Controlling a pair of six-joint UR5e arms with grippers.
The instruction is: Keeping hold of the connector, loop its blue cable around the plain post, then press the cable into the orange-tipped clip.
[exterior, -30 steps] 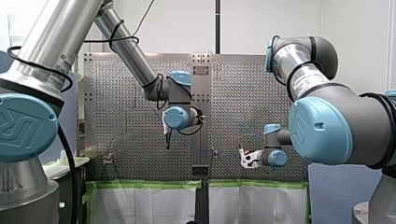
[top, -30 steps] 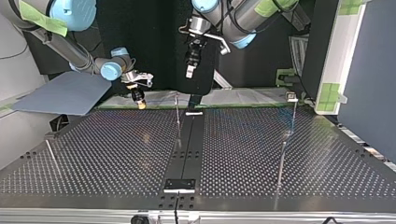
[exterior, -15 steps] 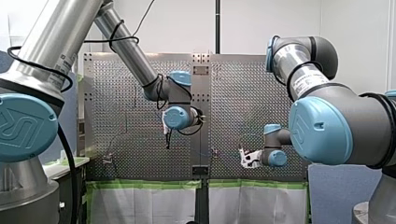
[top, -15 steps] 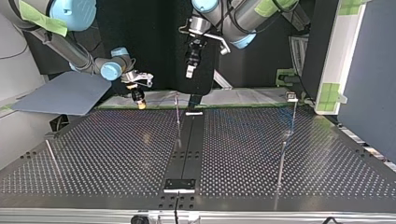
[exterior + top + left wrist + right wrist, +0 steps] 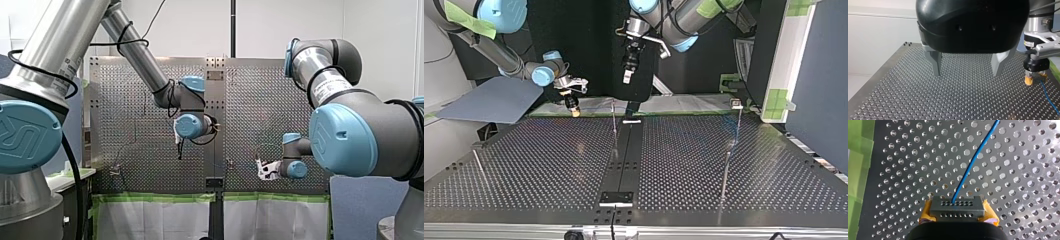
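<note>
In the right wrist view my right gripper (image 5: 956,213) is shut on a grey connector (image 5: 956,206) squeezed between its yellow pads (image 5: 990,216). The blue cable (image 5: 973,165) runs out of the connector and away over the perforated plate (image 5: 1023,182). The left wrist view shows my left gripper (image 5: 968,72) open above the plate, its metal fingers (image 5: 935,63) wide apart and empty; my right gripper (image 5: 1035,77) hangs beside it with the blue cable (image 5: 1049,100) trailing down. In the top view my right gripper (image 5: 573,107) hovers at the far edge and my left gripper (image 5: 628,75) hangs higher, near the middle.
Thin upright posts stand on the table in the top view: one near the middle (image 5: 614,120), one with a small head at the right (image 5: 738,117), another nearer (image 5: 725,172), one at the left (image 5: 479,167). Green tape (image 5: 858,170) lines the plate's edge.
</note>
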